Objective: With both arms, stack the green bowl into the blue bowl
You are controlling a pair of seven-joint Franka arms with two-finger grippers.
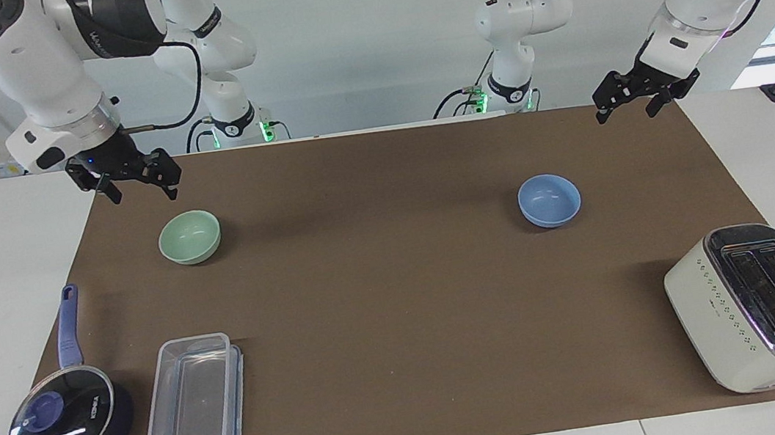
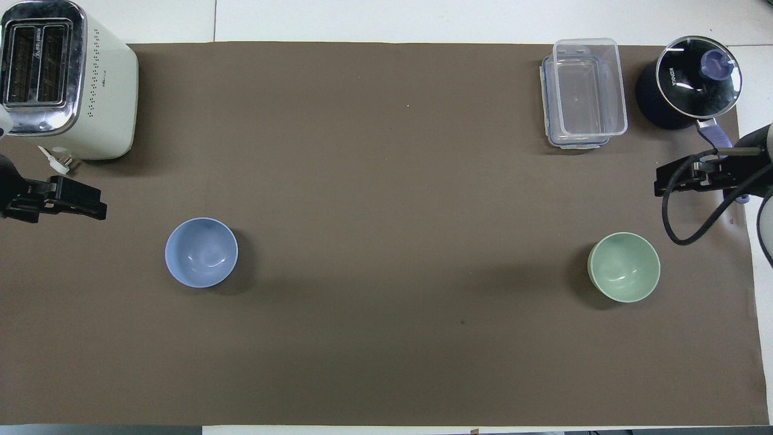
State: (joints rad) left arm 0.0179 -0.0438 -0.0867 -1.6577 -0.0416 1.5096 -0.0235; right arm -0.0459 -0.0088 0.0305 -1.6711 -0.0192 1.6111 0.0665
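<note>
Brown mat (image 1: 397,297) covers our table, white wall up top. Nothing stacked yet: green bowl (image 1: 189,236) sits toward our right arm's end, blue bowl (image 1: 549,200) well apart toward our left arm's end, both upright and empty (whole pick, carry and drop left, by our read). Our right gripper (image 1: 136,183) hangs well above the mat edge beside the green bowl, jaws spread, holding nothing. Our left gripper (image 1: 628,99) hovers over the mat's side edge near the blue bowl, jaws also apart, empty. Neither touches a bowl.
</note>
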